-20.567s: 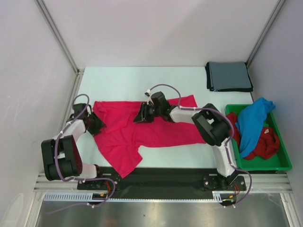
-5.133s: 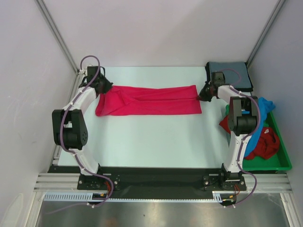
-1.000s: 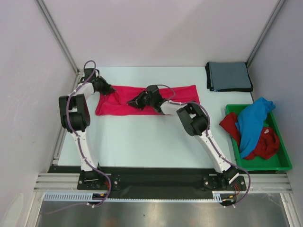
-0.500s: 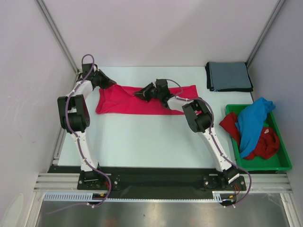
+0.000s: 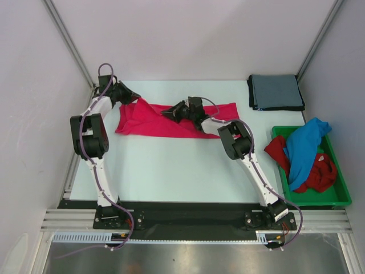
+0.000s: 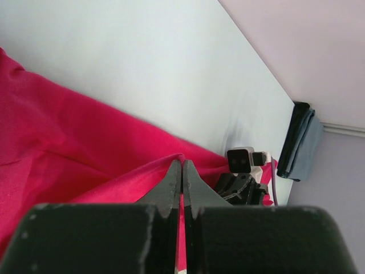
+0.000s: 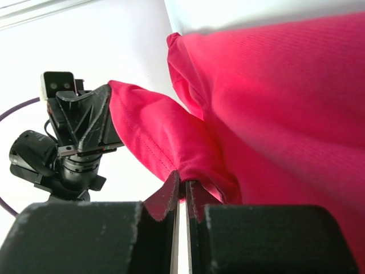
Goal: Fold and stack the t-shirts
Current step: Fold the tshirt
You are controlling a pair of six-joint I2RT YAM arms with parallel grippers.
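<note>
Top external view: the pink-red t-shirt is laid as a long folded band on the far half of the bench. Its long axis runs left to right, roughly parallel to the far edge. One end points toward the far-left corner, and the other ends short of the grey-blue t-shirt, which is folded into a flat rectangle at the far-right corner. The left end of the band is raised off the bench into a peak, where it is pinched by the left end effector. In the left wrist view the fingers are seen pressed together with only a thin edge of the cloth between them. Near the middle of the band, the far edge is gathered into a small fold and gripped by the right end effector. In the right wrist view its fingers are seen closed narrowly on that fold. The cloth is a plain, saturated pink-red with soft creases running toward both grips. The bright blue t-shirt is draped, crumpled, over the darker red t-shirt in the green tray at the right side.
</note>
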